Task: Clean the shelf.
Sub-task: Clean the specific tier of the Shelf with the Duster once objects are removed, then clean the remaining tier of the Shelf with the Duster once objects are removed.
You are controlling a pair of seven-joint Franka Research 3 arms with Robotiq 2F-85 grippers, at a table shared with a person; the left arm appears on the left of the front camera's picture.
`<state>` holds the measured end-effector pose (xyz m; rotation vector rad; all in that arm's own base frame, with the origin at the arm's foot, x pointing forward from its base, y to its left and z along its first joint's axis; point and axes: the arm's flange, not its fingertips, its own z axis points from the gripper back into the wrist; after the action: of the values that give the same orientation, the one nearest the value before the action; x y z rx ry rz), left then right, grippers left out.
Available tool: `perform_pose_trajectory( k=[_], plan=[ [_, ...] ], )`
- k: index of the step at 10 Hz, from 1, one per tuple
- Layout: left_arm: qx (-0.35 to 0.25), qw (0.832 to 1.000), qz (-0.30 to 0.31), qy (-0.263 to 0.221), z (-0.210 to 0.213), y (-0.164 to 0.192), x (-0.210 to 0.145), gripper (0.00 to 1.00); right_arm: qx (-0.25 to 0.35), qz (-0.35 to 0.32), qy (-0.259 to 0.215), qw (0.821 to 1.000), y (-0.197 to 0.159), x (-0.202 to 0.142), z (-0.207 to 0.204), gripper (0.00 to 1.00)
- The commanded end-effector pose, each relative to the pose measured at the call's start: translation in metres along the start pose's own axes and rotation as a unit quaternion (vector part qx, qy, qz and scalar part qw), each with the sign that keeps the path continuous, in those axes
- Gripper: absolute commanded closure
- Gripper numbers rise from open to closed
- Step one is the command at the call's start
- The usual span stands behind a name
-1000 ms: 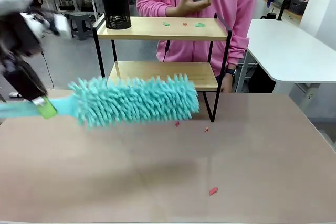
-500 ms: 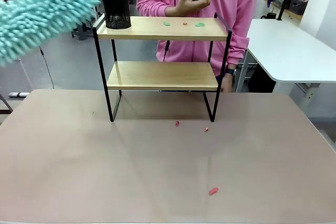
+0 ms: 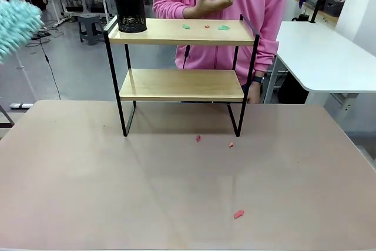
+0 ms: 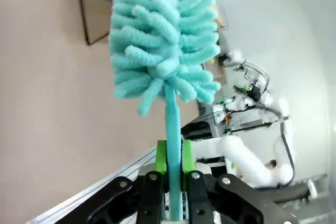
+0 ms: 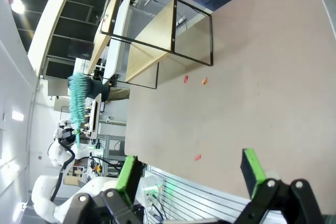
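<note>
Left pincer (image 4: 175,154) clamped on teal duster (image 4: 163,40) handle; right pincer (image 5: 189,166) spread apart

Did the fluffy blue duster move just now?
Yes. The duster swung up and left: it was in front of the shelf, and now it is high at the left edge, beyond the black cup.

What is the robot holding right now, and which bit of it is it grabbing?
The left gripper pinches the fluffy teal duster by its thin handle, just below the head. The right gripper is open and holds nothing.
</note>
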<state>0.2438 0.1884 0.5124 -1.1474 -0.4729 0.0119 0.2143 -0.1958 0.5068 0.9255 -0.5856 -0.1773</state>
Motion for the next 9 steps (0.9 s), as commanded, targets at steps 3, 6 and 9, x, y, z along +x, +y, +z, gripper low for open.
perform_pose_trajectory(
  k=[3, 6, 9],
  plan=[
    [0.0, 0.998, 0.06, 0.014, -0.025, 0.021, 0.019, 0.88, 0.009, 0.011, -0.008, 1.0, 0.002, 0.002, 0.0, 0.0],
    [0.0, 0.998, 0.06, 0.014, -0.025, 0.021, 0.019, 0.88, 0.009, 0.011, -0.008, 1.0, 0.002, 0.002, 0.0, 0.0],
    [0.0, 0.998, 0.06, 0.014, -0.025, 0.021, 0.019, 0.88, 0.009, 0.011, -0.008, 1.0, 0.002, 0.002, 0.0, 0.0]
  ],
)
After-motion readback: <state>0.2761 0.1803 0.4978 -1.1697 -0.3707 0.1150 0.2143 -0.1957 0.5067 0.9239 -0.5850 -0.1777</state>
